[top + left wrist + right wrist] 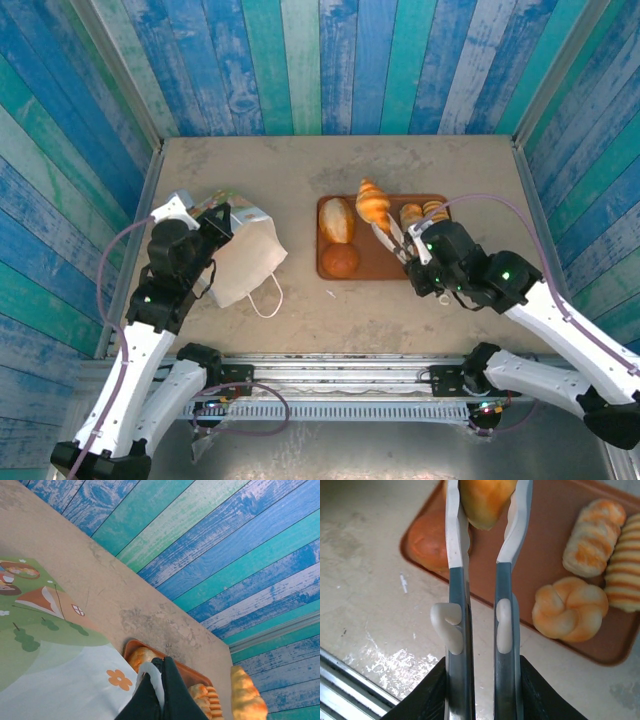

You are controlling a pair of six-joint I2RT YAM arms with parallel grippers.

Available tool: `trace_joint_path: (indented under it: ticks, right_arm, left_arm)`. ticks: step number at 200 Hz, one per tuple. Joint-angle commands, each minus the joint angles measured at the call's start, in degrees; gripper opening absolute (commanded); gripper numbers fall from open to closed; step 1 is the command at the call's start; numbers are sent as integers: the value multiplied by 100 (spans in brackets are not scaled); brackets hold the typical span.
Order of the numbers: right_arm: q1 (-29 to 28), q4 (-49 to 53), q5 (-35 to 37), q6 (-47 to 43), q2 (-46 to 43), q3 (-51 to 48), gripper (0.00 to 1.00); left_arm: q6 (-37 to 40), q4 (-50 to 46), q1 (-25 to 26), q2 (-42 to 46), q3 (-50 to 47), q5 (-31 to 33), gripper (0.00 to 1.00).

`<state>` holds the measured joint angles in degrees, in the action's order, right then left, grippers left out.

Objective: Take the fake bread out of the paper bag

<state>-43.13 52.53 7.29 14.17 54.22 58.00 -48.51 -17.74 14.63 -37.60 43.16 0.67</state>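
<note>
The white paper bag [243,258] is held upright at the left of the table, its green-and-orange print [45,645] facing the left wrist camera. My left gripper [218,222] [159,669] is shut on the bag's upper edge. My right gripper [411,265] [487,497] holds tongs that grip a golden croissant [372,202] [482,500], held above the brown tray [385,262]. On the tray lie a pale oval loaf [337,220], a round brown bun [340,260] [427,545], a knotted roll [570,607] and two ridged rolls [411,213] [592,537]. The bag's inside is hidden.
Blue and green plank walls [320,60] close in the table at the back and both sides. The bag's cord handle [266,300] loops out toward the near edge. Bare tabletop [300,170] lies behind the bag and tray. A metal rail [330,375] runs along the front.
</note>
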Motion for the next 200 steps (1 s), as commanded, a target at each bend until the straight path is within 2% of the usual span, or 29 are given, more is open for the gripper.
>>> trace_joint_path:
  ticks: [1, 36, 67, 150, 200]
  right_arm:
    - [418, 64, -438, 109, 220, -54, 33]
    - [1038, 143, -674, 121, 599, -100, 34]
    - [1199, 143, -674, 59, 984, -104, 35]
    - [1237, -211, -830, -2, 2092, -34, 36]
    - [1237, -325, -524, 160, 2400, -8, 41]
  left_arm:
    - [26, -32, 4, 164, -47, 212, 0]
    - [27, -109, 4, 297, -89, 333, 0]
    - [17, -98, 7, 274, -104, 312, 0]
    - [21, -132, 5, 269, -89, 334, 0]
    - [15, -135, 4, 267, -128, 367, 0]
